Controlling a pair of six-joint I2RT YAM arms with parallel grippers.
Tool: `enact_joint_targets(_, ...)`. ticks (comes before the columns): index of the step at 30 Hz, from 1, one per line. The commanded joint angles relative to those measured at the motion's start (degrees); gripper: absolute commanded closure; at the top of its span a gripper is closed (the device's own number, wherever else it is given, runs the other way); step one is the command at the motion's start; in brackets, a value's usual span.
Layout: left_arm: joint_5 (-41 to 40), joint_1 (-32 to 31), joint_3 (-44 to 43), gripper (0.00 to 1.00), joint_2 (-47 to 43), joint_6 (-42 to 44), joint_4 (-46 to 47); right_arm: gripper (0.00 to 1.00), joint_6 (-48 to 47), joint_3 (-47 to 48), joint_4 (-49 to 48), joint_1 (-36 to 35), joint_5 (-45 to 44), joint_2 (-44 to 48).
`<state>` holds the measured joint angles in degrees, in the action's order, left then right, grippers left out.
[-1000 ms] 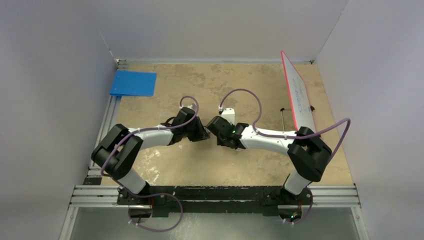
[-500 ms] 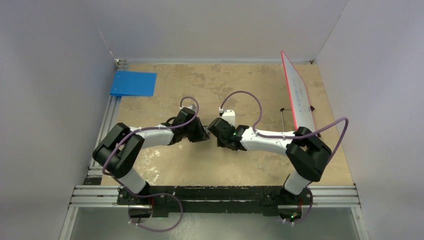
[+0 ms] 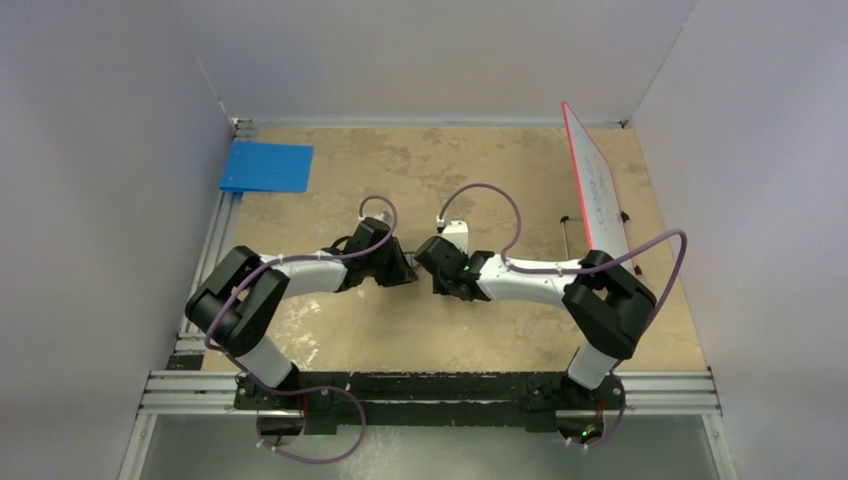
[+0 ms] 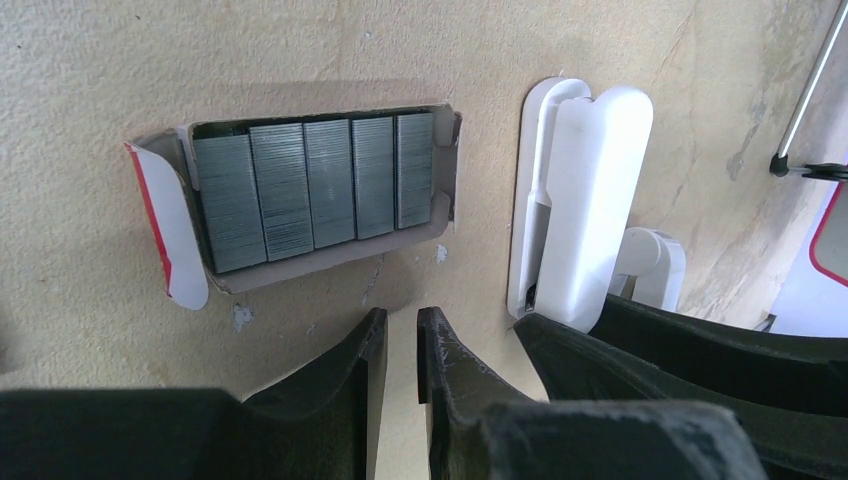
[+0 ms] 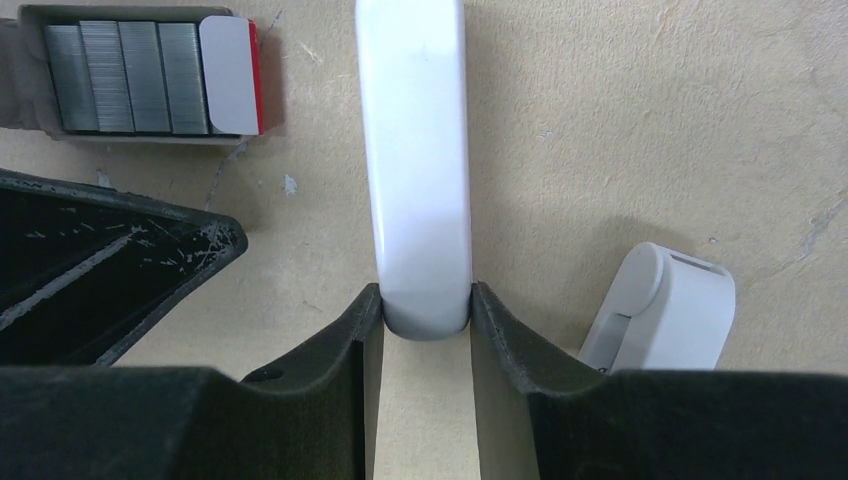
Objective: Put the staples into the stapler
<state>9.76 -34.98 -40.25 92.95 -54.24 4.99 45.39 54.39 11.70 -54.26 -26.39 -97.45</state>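
Flat on the tan table (image 5: 650, 120), about mid-table from overhead: the stapler (image 5: 413, 150), long axis running 6 to 12 o'clock in the right wrist view, near rounded end at 6. Clamped at that end by the right gripper (image 5: 425, 302), one finger pressed on each long side. Bare table along its 3 o'clock edge; beyond its far end, in the left wrist view, more bare table. At 10 o'clock of the grip, across a narrow bare strip, the staples (image 5: 125, 62), grey blocks side by side in an open red-and-white box (image 4: 170, 250), flap turned out, box's long side crosswise to the stapler. At 4 o'clock, just beside the right finger, a short white piece (image 5: 665, 310), tilted. At 8 o'clock, crowding the strip below the box, the left gripper (image 4: 402, 335), fingers drawn almost together with only a slit, grasping nothing. Farther out: thin metal rod (image 4: 815, 80) at 2 o'clock, well apart; from overhead, red-rimmed whiteboard (image 3: 597, 190) on edge at 2 o'clock, blue folder (image 3: 267, 167) at 10.
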Motion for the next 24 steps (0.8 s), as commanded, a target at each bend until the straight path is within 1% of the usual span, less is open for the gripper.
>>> enact_joint_targets(1, -1.11, 0.38, 0.34, 0.83, -1.45, 0.61, 0.8, 0.77, 1.45, 1.28, 3.71, 1.29, -0.29, -3.04)
enact_joint_targets(5, -1.7, 0.41, 0.13, 0.83, -2.6, 0.59, 0.27, 0.58, 1.15, 6.33, 6.17, 1.51, -3.05, 2.22)
enact_joint_targets(7, -2.09, 0.37, 0.04, 0.83, -3.22, 0.61, -0.17, 0.45, 0.94, 8.56, 7.05, 1.78, -4.11, 4.01)
enact_joint_targets(8, -2.31, 0.43, 0.0, 0.83, -3.42, 0.57, -0.35, 0.41, 0.86, 9.41, 7.55, 1.78, -4.73, 4.56)
enact_joint_targets(10, -2.67, 0.43, -0.09, 0.82, -3.84, 0.61, -0.79, 0.36, 1.06, 10.86, 8.61, 1.94, -5.91, 5.65)
enact_joint_targets(14, -2.99, 0.46, 0.16, 0.81, -4.86, 0.52, -1.56, 0.34, 1.81, 11.34, 9.78, 1.98, -6.54, 7.76)
enact_joint_targets(19, -4.27, 0.49, 1.08, 0.78, -8.29, 0.11, -2.58, 0.35, 2.99, 8.99, 9.16, 1.97, -8.98, 13.59)
enact_joint_targets(21, -5.28, 0.47, 1.41, 0.77, -10.86, 0.19, -3.89, 0.35, 2.13, 7.75, 7.68, 2.01, -11.07, 16.92)
enact_joint_targets(24, -6.07, 0.44, 1.38, 0.76, -17.53, 2.1, -7.67, 0.35, -0.14, 6.39, 5.81, 1.73, -11.03, 22.58)
